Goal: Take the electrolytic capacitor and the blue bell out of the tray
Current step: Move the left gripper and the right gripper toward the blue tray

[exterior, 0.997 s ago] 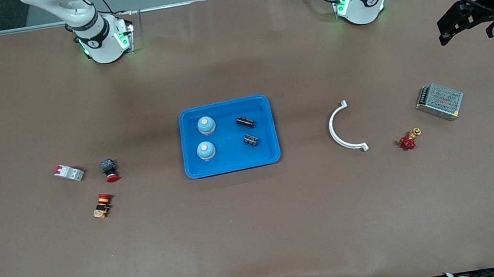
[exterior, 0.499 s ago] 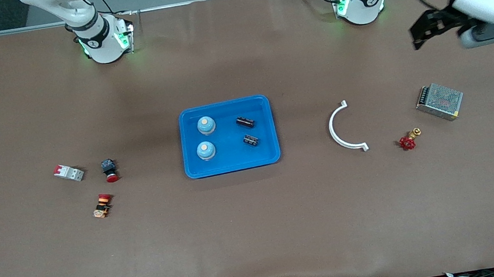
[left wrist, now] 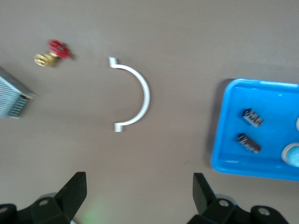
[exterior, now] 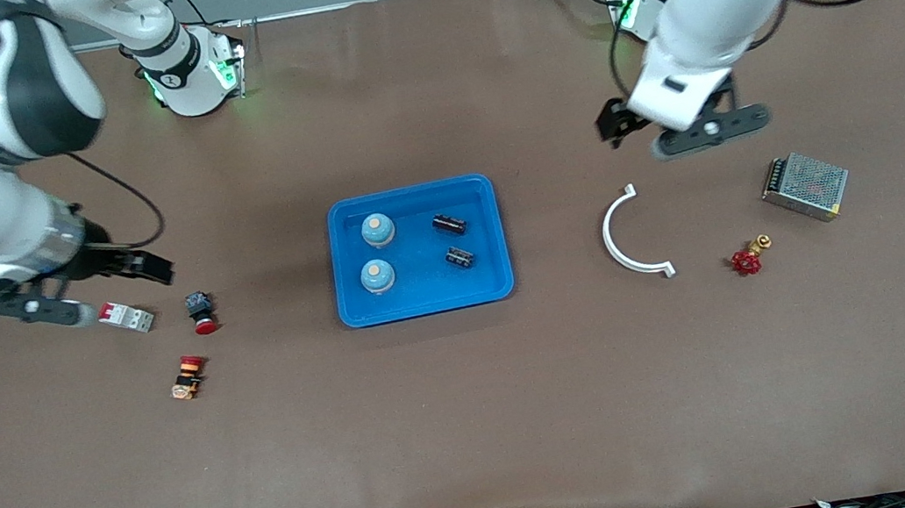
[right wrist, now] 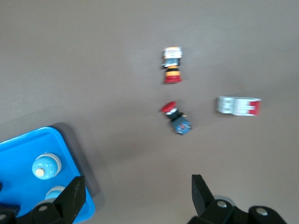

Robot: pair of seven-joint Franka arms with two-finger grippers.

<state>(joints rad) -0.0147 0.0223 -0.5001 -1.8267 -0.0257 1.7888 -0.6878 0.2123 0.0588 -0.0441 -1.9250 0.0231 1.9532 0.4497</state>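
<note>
While bells point(exterior: 378, 253), caps point(exterior: 454, 239) sit in tray point(exterior: 426, 305) (blue), both grippers point(exterior: 610, 124) apart.

White arms with black joints, black cables, green-lit bases, black pincers.

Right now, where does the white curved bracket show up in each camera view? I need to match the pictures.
Front view: the white curved bracket lies on the table between the blue tray and the red valve, toward the left arm's end.
Left wrist view: the bracket shows near the middle, with the tray at the picture's edge.
Right wrist view: not in it.
Shared landmark: the blue tray, in all three views.
</note>
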